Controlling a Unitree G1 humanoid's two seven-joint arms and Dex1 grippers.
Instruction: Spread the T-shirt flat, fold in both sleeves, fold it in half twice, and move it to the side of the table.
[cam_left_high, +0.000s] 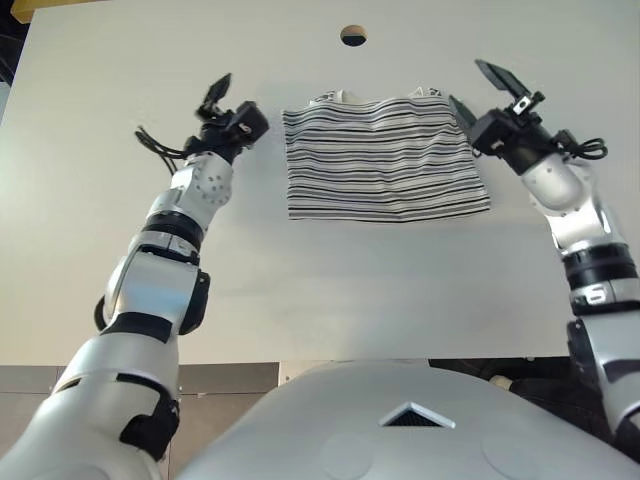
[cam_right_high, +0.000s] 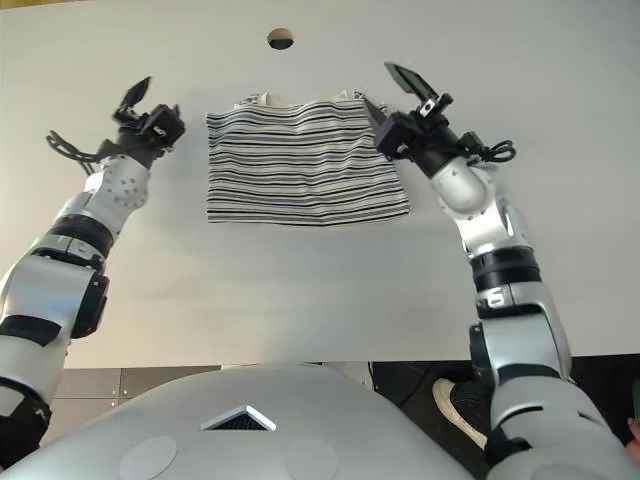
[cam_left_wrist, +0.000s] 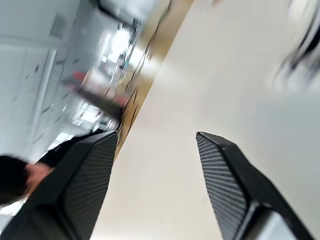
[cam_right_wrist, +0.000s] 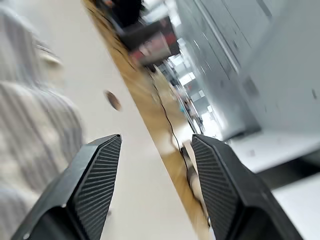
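Left end effector (cam_left_high: 220, 98), left eye view: it was raised off the desk (cam_left_high: 330, 290), just left of the T-shirt (cam_left_high: 385, 158), with its fingers apart and nothing held. We logged the right end effector (cam_left_high: 480, 93) beside the shirt's far right corner, jaws wide, likewise empty. The striped T-shirt lay as a folded rectangle, collar at the far edge, between the two arms and near a round hole (cam_left_high: 353, 36) in the desk.

Right eye view: same layout. We could not tell whether the right fingers touched the cloth.

Left wrist view: pads (cam_left_wrist: 85, 190) were spread over bare desk.

Right wrist view: pads were spread, with blurred stripes beside them.

Handling, our judgement: the cloth is light, limp and layered, and likely to slide or unfold on the smooth top. We would pinch all layers at the two near corners.
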